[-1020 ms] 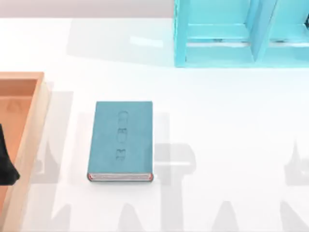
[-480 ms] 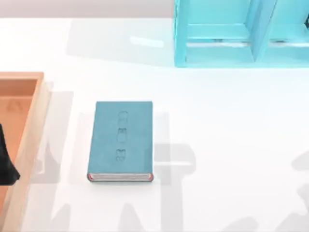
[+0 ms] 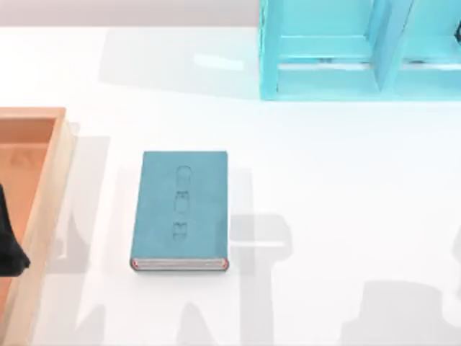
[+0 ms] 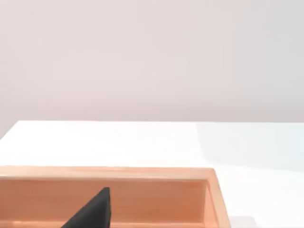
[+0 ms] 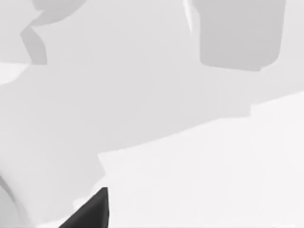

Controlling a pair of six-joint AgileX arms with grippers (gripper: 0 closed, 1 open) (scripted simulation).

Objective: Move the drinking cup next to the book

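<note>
The book [image 3: 180, 209] lies flat left of centre on the white table [image 3: 346, 202]. My left gripper [image 3: 9, 241] hangs over the wooden tray [image 3: 43, 202]; I cannot tell its grip.

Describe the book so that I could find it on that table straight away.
Start from the white table: a light-blue shelf unit stands at its far edge and a wooden tray sits at its left side. The book lies flat a little right of the tray, well in front of the shelf unit. It is a teal hardcover with faint embossed marks, white page edges and red trim, duller than the shelf unit.
</note>
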